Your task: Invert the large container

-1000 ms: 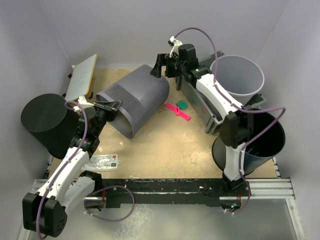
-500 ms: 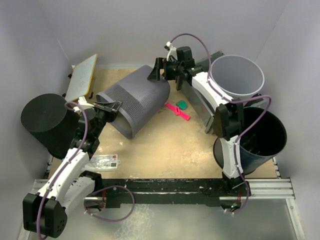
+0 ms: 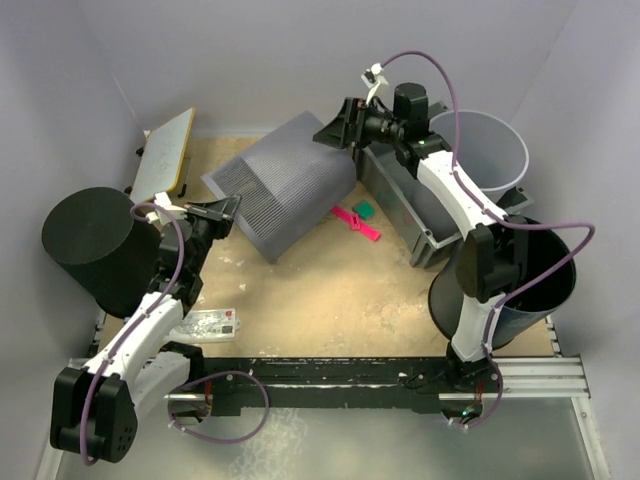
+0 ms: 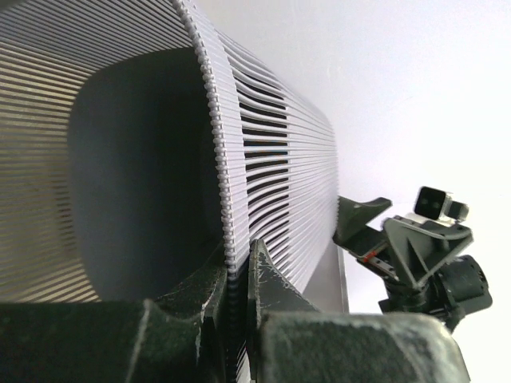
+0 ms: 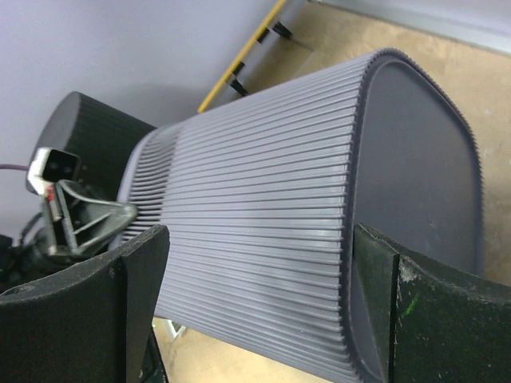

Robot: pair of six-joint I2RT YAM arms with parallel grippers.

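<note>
Two arms are on one bin. Nearest, the left gripper (image 3: 222, 208) is pinched on the rim of the large container (image 3: 285, 190), one finger inside the mouth and one outside. The left wrist view shows its fingers (image 4: 275, 291) closed, with only the wall between them.

Container: grey, with fine ribs running the length of every side, a rounded-rectangle section, a band of dark slots just behind the rim and a dark, smooth inside. It is tipped on its side over the sandy table (image 3: 330, 300), centre-left. Its mouth faces the near left and its flat closed base faces the far right.

Just right of it lie a pink strip (image 3: 357, 222) and a green piece (image 3: 363, 210), both apart from it.

Farthest, the right gripper (image 3: 335, 125) is at the base end with its jaws spread wide. Its fingers (image 5: 120, 295) are both outside the ribbed body, by the edge of its base. Cannot tell if the pads touch it.
</note>
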